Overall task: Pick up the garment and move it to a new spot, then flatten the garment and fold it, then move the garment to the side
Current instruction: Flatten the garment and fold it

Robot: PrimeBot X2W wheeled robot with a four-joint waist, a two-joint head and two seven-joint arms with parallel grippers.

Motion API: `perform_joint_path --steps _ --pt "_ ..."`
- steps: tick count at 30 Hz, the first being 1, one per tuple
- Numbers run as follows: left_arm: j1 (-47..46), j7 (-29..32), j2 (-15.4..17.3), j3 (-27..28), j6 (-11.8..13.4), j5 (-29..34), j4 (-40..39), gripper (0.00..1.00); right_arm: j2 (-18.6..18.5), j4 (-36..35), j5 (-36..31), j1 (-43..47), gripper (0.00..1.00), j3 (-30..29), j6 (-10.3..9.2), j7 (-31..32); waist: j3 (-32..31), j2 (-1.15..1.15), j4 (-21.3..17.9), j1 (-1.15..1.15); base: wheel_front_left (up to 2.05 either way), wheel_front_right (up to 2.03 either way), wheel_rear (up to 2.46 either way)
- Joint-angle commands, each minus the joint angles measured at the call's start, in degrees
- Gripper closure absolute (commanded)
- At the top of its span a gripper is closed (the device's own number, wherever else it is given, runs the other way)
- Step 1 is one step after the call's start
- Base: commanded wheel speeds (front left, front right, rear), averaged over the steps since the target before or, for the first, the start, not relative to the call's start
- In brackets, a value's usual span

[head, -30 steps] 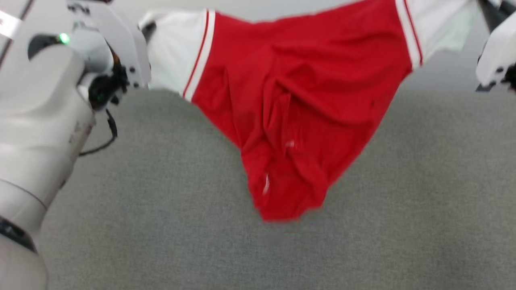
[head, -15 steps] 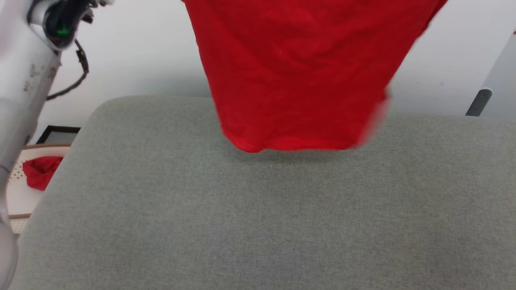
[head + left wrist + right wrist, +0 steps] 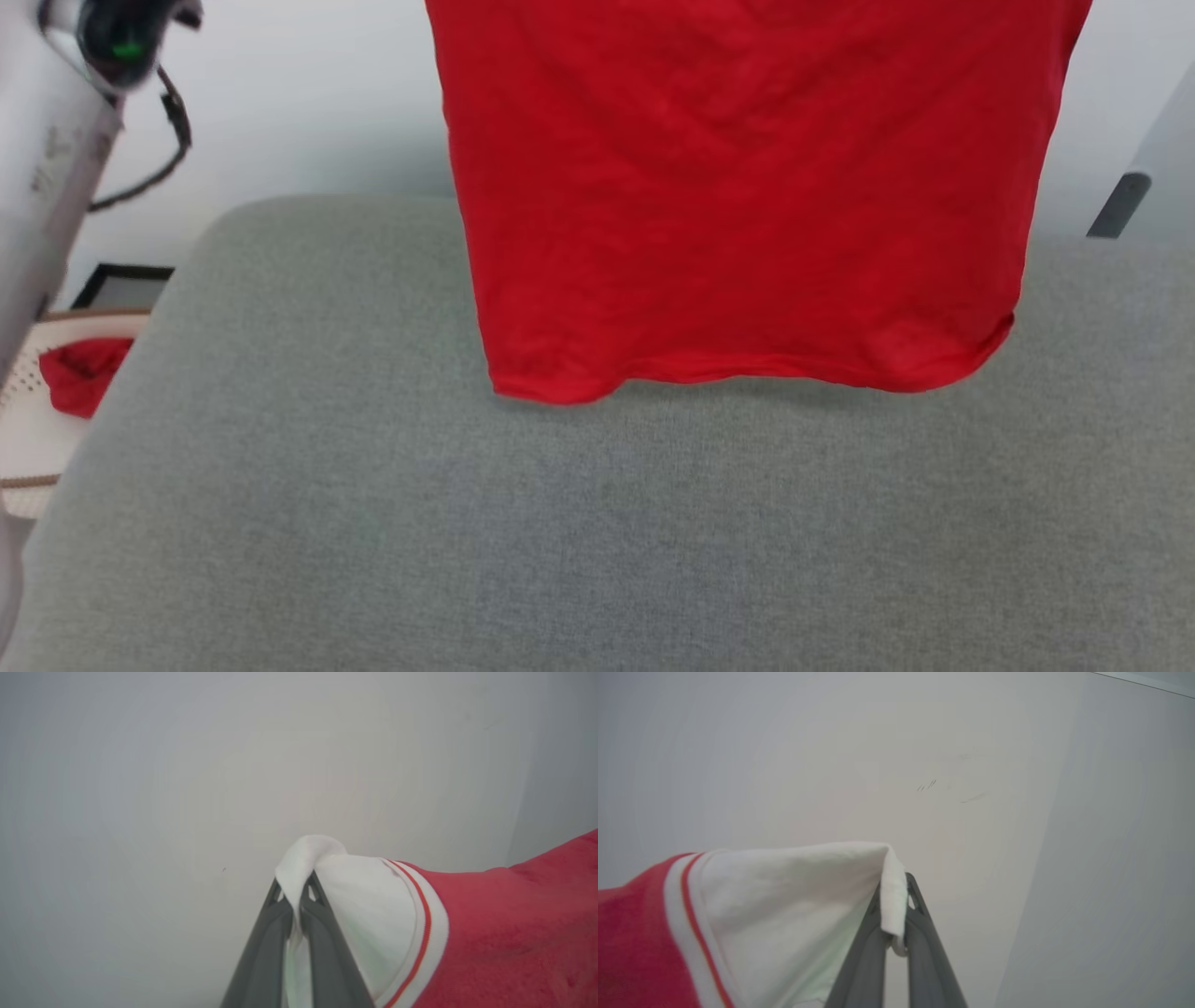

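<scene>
Garment (image 3: 747,187) hangs in the air before us, stretched between our two grippers over the grey padded surface (image 3: 560,523).

At the far left of the head view our pale left forearm (image 3: 47,168) rises, a black cable (image 3: 168,140) looping off it. Below it, beside the surface's left edge, a small red cloth (image 3: 79,373) lies in a white perforated basket (image 3: 19,439), with a dark-framed panel (image 3: 121,285) just behind. All of these sit well apart from the garment.

Our left gripper (image 3: 295,896) is pinched tight on the tip of the white left sleeve (image 3: 364,905), whose fabric folds over the fingertips. Striped trim and red cloth run off to that view's right. Our right gripper (image 3: 894,891) is clamped the same way on the white right sleeve (image 3: 798,896).

At the head view's right, a grey post (image 3: 1116,205) stands behind the surface, clear of the cloth.

The garment's long axis runs vertically, shoulders up past the head view's top, hem down. The hem lies roughly level and near the surface; we cannot tell whether it touches. The red body spreads broad and lightly wrinkled, facing us.
</scene>
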Motion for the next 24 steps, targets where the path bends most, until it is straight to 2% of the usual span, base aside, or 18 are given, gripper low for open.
perform_joint_path --steps 1,5,10,18,24 --pt "-0.9 0.1 -0.1 0.1 0.1 -0.2 0.4 1.00 0.1 0.3 0.0 -1.0 1.00 0.2 -0.04 -0.1 2.9 0.00 -0.6 0.00 0.00 0.00 0.00" --pt "-4.6 -0.5 -1.0 0.0 0.1 1.0 2.2 1.00 0.7 1.0 -1.1 -5.6 1.00 1.1 -0.04 -1.2 8.5 0.00 -1.1 0.00 0.00 0.00 0.00" --pt "-11.2 -3.6 -3.2 -0.1 0.7 3.1 5.5 1.00 0.3 2.2 -5.9 -12.6 1.00 0.3 -0.04 -5.0 16.7 0.00 -1.9 0.00 0.00 0.00 0.00" --pt "-22.9 -9.6 -6.5 2.0 1.5 5.1 9.2 1.00 0.8 1.5 -16.8 -22.8 1.00 -7.0 -0.04 -8.6 31.2 0.00 -2.3 0.00 0.00 0.00 0.00" --pt "-30.5 -11.2 -6.3 5.3 1.2 6.8 9.4 1.00 2.2 -2.2 -24.5 -27.2 1.00 -11.9 -0.04 -8.8 42.0 0.00 -1.2 0.00 0.00 0.00 0.00"
